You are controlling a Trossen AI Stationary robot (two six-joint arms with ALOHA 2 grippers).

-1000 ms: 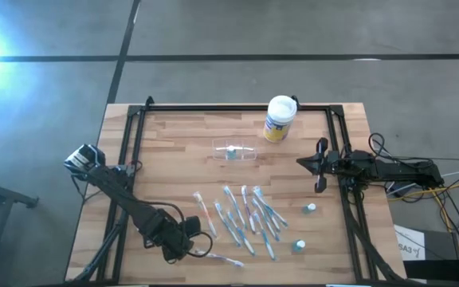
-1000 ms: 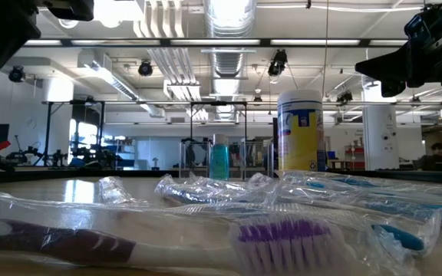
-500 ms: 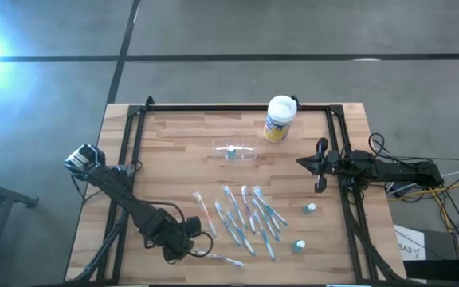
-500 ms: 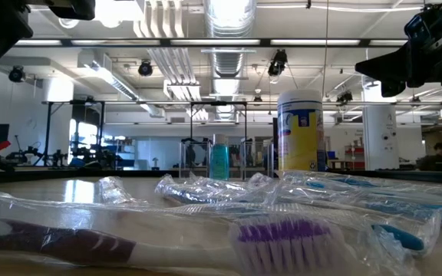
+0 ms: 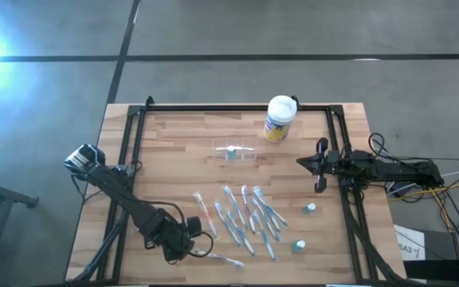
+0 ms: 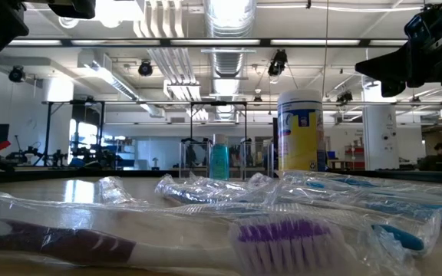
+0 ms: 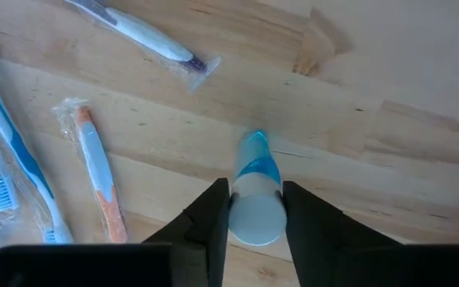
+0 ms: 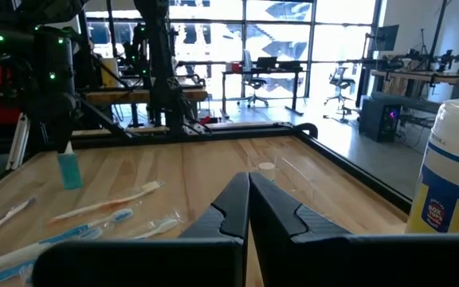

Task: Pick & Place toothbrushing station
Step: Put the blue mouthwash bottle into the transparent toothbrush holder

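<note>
My left gripper points down at the table's near left, shut on a small teal tube with a white cap. The tube also shows upright under that arm in the right wrist view. The toothbrushing station, a clear holder with a teal tube in it, rests flat on the table, left of and nearer than the white-lidded canister. Wrapped toothbrushes lie between my left gripper and the station. My right gripper waits shut and level at the right edge. My left gripper pinches the tube's white-capped upper end between its two fingers, coming from above and pointing down. The tube stays nearly upright, cap up, teal body below the fingers. I cannot tell whether its lower end stands on the table.
Two more small teal tubes stand near the right. One wrapped brush lies just right of my left gripper, another with an orange handle close by. A black frame borders the table.
</note>
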